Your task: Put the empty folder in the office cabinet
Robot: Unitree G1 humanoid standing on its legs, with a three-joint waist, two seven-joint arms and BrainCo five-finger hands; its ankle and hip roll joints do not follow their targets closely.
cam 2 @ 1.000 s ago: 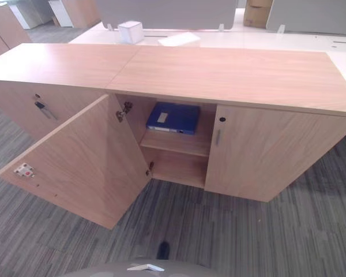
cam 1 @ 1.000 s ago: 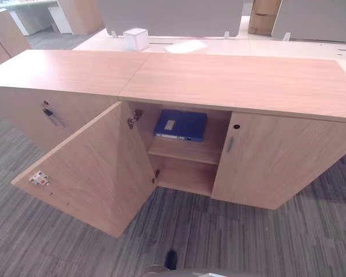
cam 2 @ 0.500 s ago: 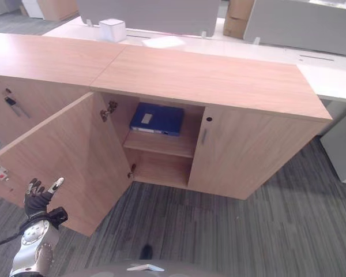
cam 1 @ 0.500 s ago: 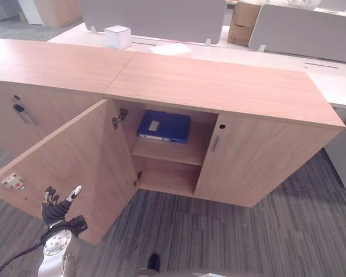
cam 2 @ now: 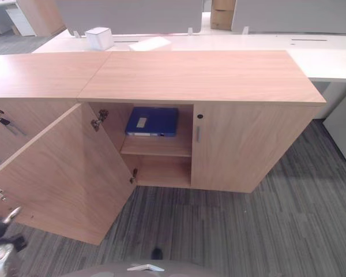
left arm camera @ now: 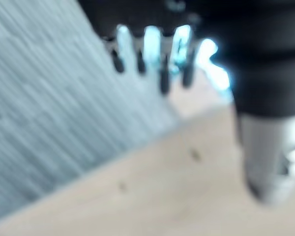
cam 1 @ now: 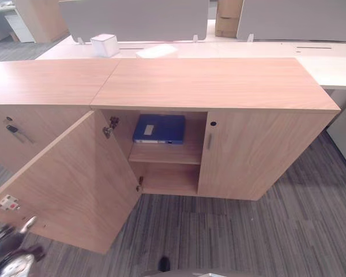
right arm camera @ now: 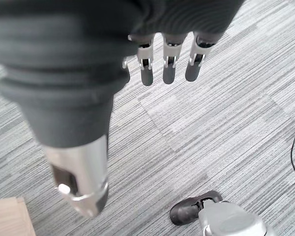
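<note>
A blue folder (cam 1: 158,128) lies flat on the upper shelf of the wooden office cabinet (cam 1: 213,81). The cabinet's left door (cam 1: 69,179) stands swung wide open; its right door (cam 1: 259,153) is closed. My left hand (cam 1: 7,240) is low at the left, just below the open door's bottom corner, its fingers (left arm camera: 152,46) straight and holding nothing, with the door's wooden face close past them. My right hand (right arm camera: 168,66) hangs over the grey carpet with relaxed fingers and nothing in it.
A second wooden cabinet (cam 1: 40,78) adjoins on the left, with a key (cam 1: 12,130) in its lock. Behind the cabinets runs a white desk (cam 1: 328,60) with a white box (cam 1: 104,44) and grey screens. Striped grey carpet (cam 1: 248,231) lies in front.
The camera has turned, shifting the whole scene. My left hand came into view half a second ago and has since dropped lower and further left, below the door's corner. The folder has not moved.
</note>
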